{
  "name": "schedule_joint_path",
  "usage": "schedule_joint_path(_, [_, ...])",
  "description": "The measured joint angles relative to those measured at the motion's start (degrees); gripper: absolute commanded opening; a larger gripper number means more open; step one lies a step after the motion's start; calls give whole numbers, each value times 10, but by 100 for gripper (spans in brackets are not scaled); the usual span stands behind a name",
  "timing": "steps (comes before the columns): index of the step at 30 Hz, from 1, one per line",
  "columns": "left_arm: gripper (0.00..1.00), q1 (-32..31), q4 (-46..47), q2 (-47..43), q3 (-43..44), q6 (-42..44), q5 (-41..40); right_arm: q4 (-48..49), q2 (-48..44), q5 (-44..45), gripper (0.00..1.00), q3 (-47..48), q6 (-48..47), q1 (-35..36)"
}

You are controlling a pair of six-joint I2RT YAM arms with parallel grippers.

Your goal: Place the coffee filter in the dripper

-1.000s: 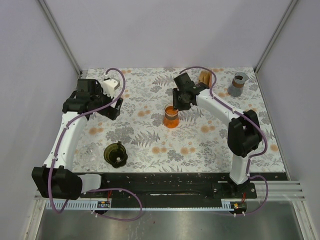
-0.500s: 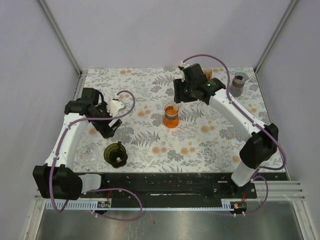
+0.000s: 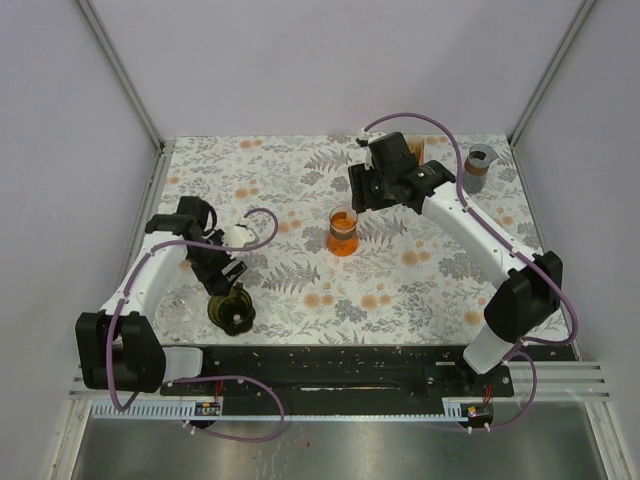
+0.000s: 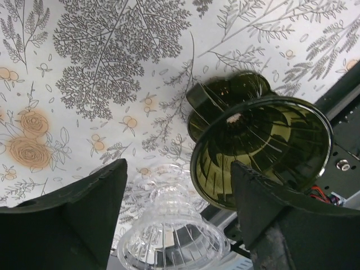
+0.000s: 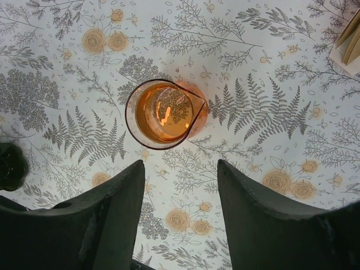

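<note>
Two empty hands, fingers apart: right hand [image 5: 180, 219] over orange beaker [image 5: 163, 112], left hand [image 4: 177, 208] close above dark green dripper [image 4: 264, 146] beside clear dripper [image 4: 169, 225]; nudge could topple either

1. A robot test cell, lab-like: plain pale wall panels [image 3: 330, 60] set in metal framing [image 3: 120, 75] box it in.
2. A black mounting rail [image 3: 330, 368] edges the flower-printed counter [image 3: 290, 165]; purple cables [image 3: 410, 114] loop loose.
</note>
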Motion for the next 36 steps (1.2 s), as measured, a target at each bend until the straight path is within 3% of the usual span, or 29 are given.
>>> schedule_joint_path(8, [37,-4,39,21,-27,-10,14,0,0,2,63,-13,-7,0])
schedule_joint_path(13, [0,-8,37,23,-39,-9,29,0,0,3,63,-14,-8,0])
schedule_joint_path(22, [0,-9,18,46,15,-81,56,-9,-13,15,63,-12,-5,0])
schedule_joint_path(31, [0,-8,27,68,214,-277,96,-13,-23,18,61,14,34,34])
schedule_joint_path(33, [0,-8,36,68,241,-327,107,14,-29,10,64,14,47,61])
schedule_joint_path(34, [0,-8,38,68,252,-354,113,29,-30,4,71,15,53,75])
schedule_joint_path(36, [0,-8,45,68,265,-397,123,58,-29,-12,72,21,63,107])
